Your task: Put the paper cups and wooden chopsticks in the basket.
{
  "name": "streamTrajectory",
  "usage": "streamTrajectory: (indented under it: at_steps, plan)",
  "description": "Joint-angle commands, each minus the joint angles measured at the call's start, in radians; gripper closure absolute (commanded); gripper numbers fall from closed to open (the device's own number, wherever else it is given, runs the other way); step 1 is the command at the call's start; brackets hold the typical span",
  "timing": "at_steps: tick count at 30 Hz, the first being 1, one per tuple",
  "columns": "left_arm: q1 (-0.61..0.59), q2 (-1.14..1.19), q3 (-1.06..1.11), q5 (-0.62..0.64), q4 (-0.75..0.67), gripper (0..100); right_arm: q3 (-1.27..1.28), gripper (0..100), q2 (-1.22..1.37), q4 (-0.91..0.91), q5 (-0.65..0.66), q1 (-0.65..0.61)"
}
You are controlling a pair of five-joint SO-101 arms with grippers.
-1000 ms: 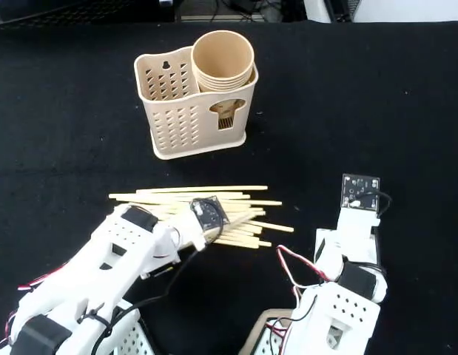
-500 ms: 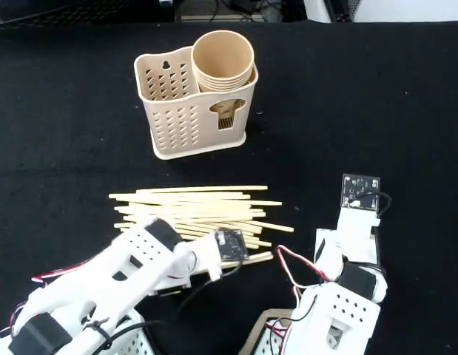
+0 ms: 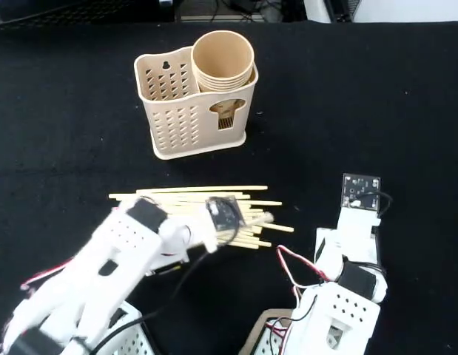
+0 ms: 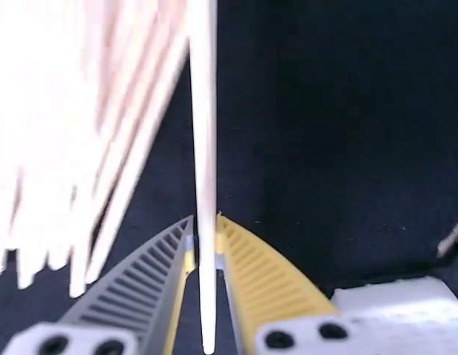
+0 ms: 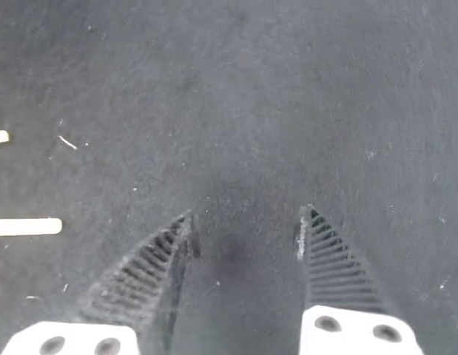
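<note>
Above side-to-side chopstick pile [image 3: 186, 197], left gripper [image 4: 205, 225] pinching one chopstick [image 4: 205, 111] lengthwise, right gripper [image 5: 247, 218] spread.

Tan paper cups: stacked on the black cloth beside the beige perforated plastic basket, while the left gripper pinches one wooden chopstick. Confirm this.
Wrong in one respect. The high view shows the stacked tan paper cups standing inside the beige perforated plastic basket, not beside it on the black cloth. The left gripper does pinch one wooden chopstick.

We see the chopstick pile [image 4: 81, 111] blurred; the gripped chopstick [image 4: 204, 111] is cut off by the frame edge.
</note>
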Motion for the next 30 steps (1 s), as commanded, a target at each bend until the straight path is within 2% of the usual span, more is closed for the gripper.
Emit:
streamTrajectory:
  at_steps: [1, 2, 4, 7, 11, 17, 20, 23, 27, 30]
  plan:
    - [-0.073, -0.186, -0.044, 0.009, 0.012, 97, -0.010, 91.4, -0.012, -0.023, -0.026, 0.014]
    - [-0.087, -0.230, -0.044, 0.009, 0.025, 97, -0.012, 98.4, -0.012, -0.023, -0.026, 0.014]
    - [-0.102, -0.313, -0.054, 0.009, 0.060, 97, -0.012, 96.2, -0.012, -0.023, -0.028, 0.014]
    - [-0.111, -0.428, -0.071, 0.014, 0.089, 97, -0.012, 98.5, -0.012, -0.025, -0.026, 0.014]
    - [-0.143, -0.535, -0.119, 0.084, 0.086, 97, -0.008, 98.5, -0.012, -0.025, -0.026, 0.014]
    - [-0.225, -0.641, -0.226, 0.232, -0.074, 97, 0.005, 98.4, -0.010, -0.044, -0.026, 0.011]
    - [-0.242, -0.663, -0.236, 0.344, -0.253, 97, 0.007, 98.4, -0.010, -0.044, -0.026, 0.008]
    - [-0.277, -0.661, -0.185, 0.446, -0.517, 97, 0.007, 98.4, -0.010, -0.044, -0.026, 0.008]
    - [-0.298, -0.657, -0.071, 0.528, -0.888, 97, 0.007, 98.4, -0.010, -0.046, -0.025, 0.008]
    - [-0.294, -0.609, -0.024, 0.580, -1.086, 97, 0.008, 98.4, -0.010, -0.046, -0.025, 0.008]
